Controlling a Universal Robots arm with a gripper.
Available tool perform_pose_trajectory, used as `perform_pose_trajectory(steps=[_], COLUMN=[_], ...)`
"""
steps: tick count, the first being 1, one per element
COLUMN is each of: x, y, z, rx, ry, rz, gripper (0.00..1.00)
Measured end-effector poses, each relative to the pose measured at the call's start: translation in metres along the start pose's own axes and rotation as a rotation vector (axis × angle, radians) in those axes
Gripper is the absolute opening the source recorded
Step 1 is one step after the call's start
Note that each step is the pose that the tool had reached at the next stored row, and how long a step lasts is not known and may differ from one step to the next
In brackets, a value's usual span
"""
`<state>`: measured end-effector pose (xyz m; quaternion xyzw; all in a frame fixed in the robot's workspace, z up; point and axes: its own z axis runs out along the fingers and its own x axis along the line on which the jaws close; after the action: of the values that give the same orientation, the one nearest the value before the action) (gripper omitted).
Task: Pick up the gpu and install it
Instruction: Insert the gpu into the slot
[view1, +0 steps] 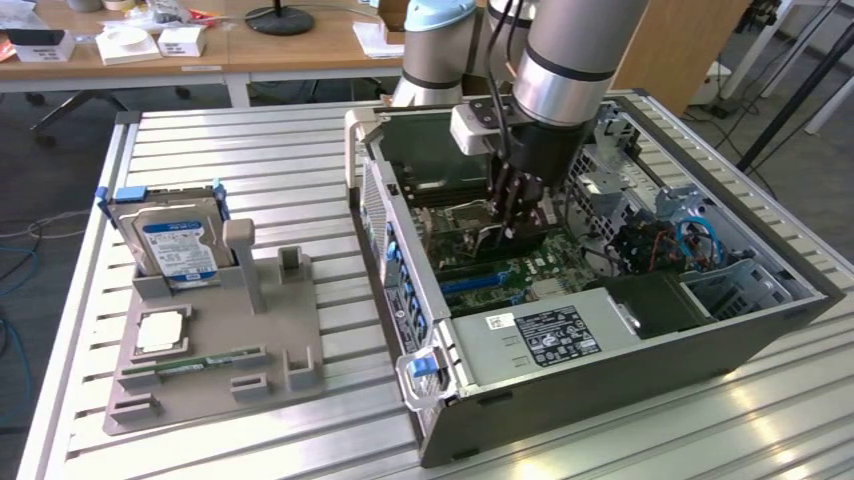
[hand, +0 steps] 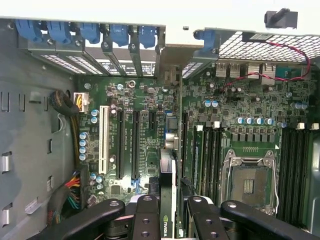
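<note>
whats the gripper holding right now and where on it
The gpu, pinched by the gripper across its two flat faces at the upper edge.

Arm (view1: 577, 45) vertical, fingers (hand: 146, 216) half-closed, clamping downward.

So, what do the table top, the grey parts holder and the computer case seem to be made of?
Table top: probably aluminium, ribbed silvery slats with soft glare. Parts holder: likely matte grey plastic, perhaps printed; no shine. Computer case: seemingly sheet metal, dark painted outside, bare grey inside.
</note>
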<state>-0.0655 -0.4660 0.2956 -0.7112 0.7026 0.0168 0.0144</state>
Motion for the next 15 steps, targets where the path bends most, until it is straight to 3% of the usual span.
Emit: perform_pose_trajectory(steps=[15], x=[-0.0003], y=[0.0026], z=[0.0023], rx=[-0.0002], ry=[0.0002], rz=[0.000], gripper=[0.26])
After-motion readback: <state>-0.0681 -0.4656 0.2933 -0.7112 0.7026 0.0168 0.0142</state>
